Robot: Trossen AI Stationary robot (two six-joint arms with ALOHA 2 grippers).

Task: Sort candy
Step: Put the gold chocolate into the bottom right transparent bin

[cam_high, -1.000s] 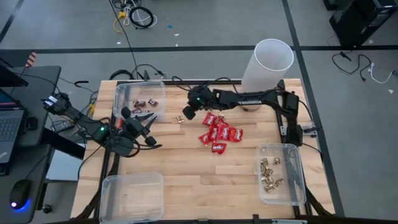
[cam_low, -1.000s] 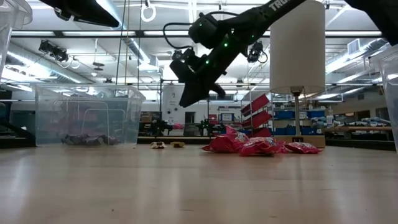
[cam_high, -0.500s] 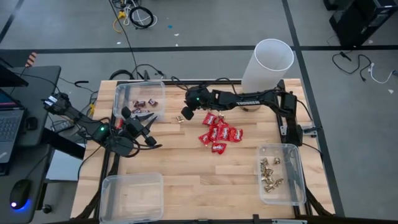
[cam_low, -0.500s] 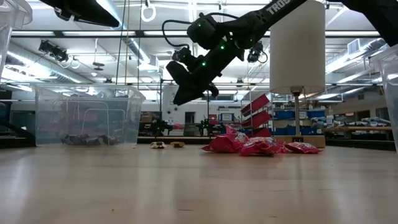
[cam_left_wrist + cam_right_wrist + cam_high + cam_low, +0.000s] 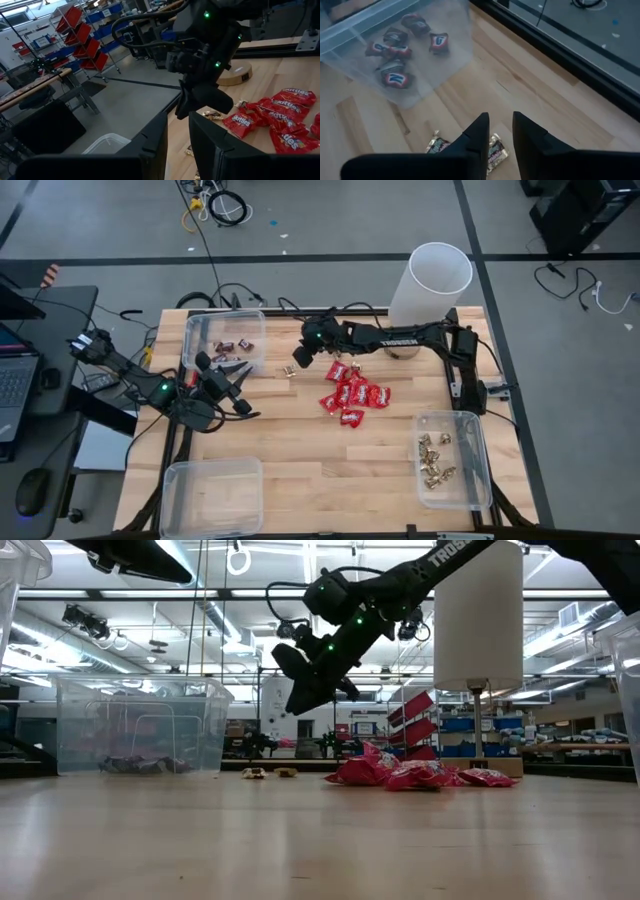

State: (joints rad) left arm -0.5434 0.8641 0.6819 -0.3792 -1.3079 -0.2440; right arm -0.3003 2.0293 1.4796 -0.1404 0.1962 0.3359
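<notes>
High view straight down over whole bench (image 5: 300, 460); low view at bench level toward 12 o'clock; wrist views close, forward; all share the red packets (image 5: 354, 396) or nearby mini bars (image 5: 490, 150).

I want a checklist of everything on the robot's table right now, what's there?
Surface: wooden table, mostly bare at the front.
Job's things: red packets piled mid-table; four loose mini bars; more bars in the back-left bin; gold pieces in the right bin.
Clutter: white cylinder; empty bin.
Grippers: right gripper above the loose bars, fingers slightly apart, empty; left gripper waiting beside the back-left bin.
Cables: on the floor behind.
Surroundings: shelves, red bins.
</notes>
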